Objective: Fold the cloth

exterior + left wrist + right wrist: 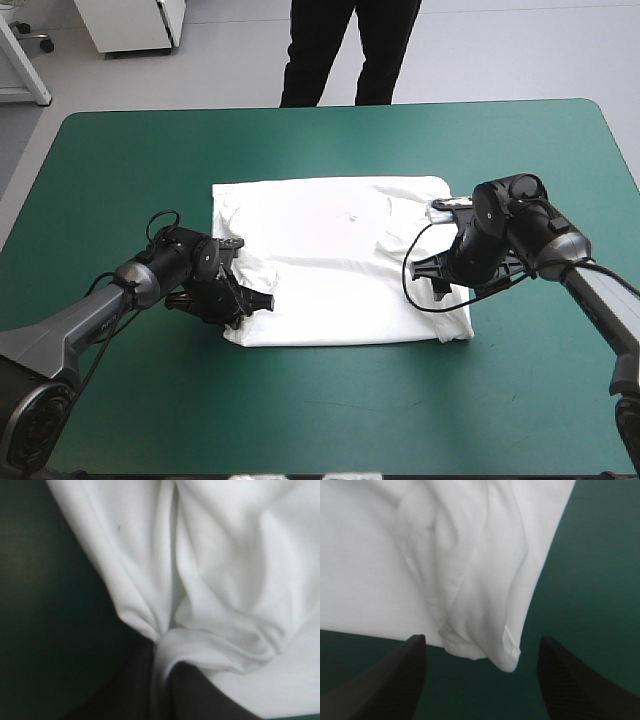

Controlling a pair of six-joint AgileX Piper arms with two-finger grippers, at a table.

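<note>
The white T-shirt [335,255] lies folded in a rough rectangle in the middle of the teal-green table. My left gripper [258,300] sits at its near left corner. In the left wrist view this gripper [162,650] is shut on the T-shirt [230,580], with a bunched ridge of fabric running out from between the black fingers [200,695]. My right gripper [441,288] is low at the shirt's near right side. It is open [482,641], and a corner of the T-shirt [470,580] lies below its fingers [395,680] without being pinched.
Bare teal-green cover [330,410] surrounds the shirt on all sides, widest toward the left edge. A black cable loops over the shirt's near right corner beside the right gripper.
</note>
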